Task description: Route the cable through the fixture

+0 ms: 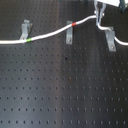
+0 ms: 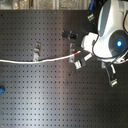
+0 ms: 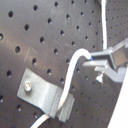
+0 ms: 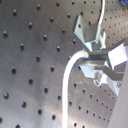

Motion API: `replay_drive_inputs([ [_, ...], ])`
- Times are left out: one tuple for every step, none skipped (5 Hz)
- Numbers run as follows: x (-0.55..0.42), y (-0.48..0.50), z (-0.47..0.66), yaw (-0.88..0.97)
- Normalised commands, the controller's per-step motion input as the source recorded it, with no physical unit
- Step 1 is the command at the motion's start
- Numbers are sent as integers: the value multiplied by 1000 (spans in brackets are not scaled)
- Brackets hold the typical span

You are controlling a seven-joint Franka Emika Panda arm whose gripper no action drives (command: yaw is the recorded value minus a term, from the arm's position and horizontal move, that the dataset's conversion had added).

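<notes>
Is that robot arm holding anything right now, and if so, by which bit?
Yes: its fingers pinch the thin white cable on a plain white stretch just past the red band, between the middle and last metal clips.

Setting: I'm looking at a lab bench.
Surface: I'm seeing a black perforated breadboard (image 1: 60, 95) filling both exterior views.
Hardware: I'm noticing metal clips (image 1: 69, 31) bolted on it.

cable (image 1: 50, 34) on pegboard (image 1: 60, 90) | across left, middle clips (image 1: 69, 31)
</notes>
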Motion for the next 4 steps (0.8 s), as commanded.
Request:
replay_drive_inputs([
  [-236,-65,275,0],
  [-341,12,201,-129],
  [-333,85,240,-140],
  [-268,14,494,-69],
])
